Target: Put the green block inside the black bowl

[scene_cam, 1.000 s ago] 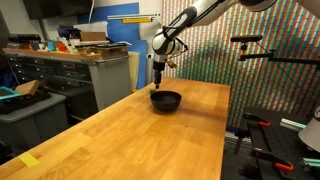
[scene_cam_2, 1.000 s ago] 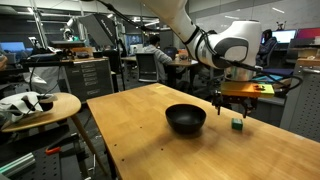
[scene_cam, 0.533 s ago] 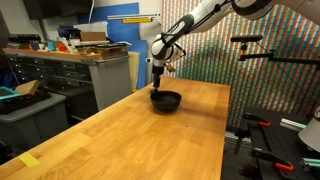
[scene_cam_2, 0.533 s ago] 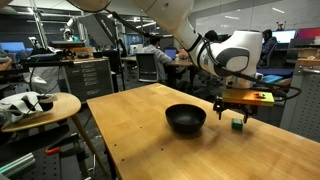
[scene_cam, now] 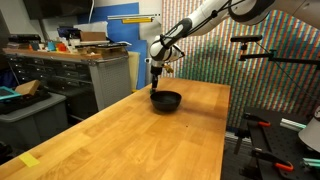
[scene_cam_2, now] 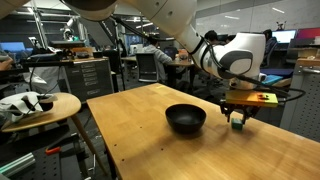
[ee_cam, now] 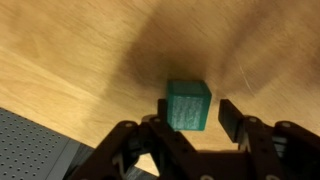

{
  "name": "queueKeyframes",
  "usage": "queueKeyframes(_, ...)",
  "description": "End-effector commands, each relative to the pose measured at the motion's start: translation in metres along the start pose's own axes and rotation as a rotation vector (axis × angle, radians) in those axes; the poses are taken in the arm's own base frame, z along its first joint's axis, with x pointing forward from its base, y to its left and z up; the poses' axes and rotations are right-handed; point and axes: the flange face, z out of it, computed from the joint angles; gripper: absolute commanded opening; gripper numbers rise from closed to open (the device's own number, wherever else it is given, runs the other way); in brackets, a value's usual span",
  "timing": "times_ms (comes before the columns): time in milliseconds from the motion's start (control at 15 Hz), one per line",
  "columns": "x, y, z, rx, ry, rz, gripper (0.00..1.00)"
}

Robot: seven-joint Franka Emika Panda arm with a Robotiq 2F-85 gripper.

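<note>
The green block [ee_cam: 187, 105] lies on the wooden table [scene_cam_2: 135, 135], close to its edge, and fills the middle of the wrist view. My gripper [ee_cam: 198, 112] is down around it. One finger [ee_cam: 166, 108] touches the block's side, while the other finger [ee_cam: 230, 114] stands off it with a narrow gap. The jaws are partly closed and not clamped. The black bowl [scene_cam_2: 186, 118] sits empty a short way beside my gripper [scene_cam_2: 238, 118]. In an exterior view the bowl [scene_cam: 166, 100] partly hides the block behind it, and my gripper [scene_cam: 156, 90] hangs low at the bowl's far side.
The table edge [ee_cam: 70, 140] runs just past the block, with a grey perforated board beyond. A round stool [scene_cam_2: 40, 105] holding white items stands off the table. A cabinet [scene_cam: 60, 72] and a tripod stand [scene_cam: 250, 60] flank the table. Yellow tape [scene_cam: 30, 160] marks a near corner.
My gripper has come down from above onto the green block, and its jaws have narrowed from wide open to close around it. Bowl and block have not moved.
</note>
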Motion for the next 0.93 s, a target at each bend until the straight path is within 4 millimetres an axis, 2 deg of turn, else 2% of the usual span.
queueKeyframes(0, 0.006, 0.013, -0.003, -0.021, 0.021, 0.008, 0.27)
queueKeyframes(67, 0.006, 0.014, -0.003, -0.023, 0.021, 0.007, 0.19)
queueKeyframes(400, 0.006, 0.015, -0.008, -0.033, 0.005, -0.006, 0.22)
queueKeyframes(867, 0.015, 0.015, -0.030, -0.056, -0.031, -0.041, 0.21)
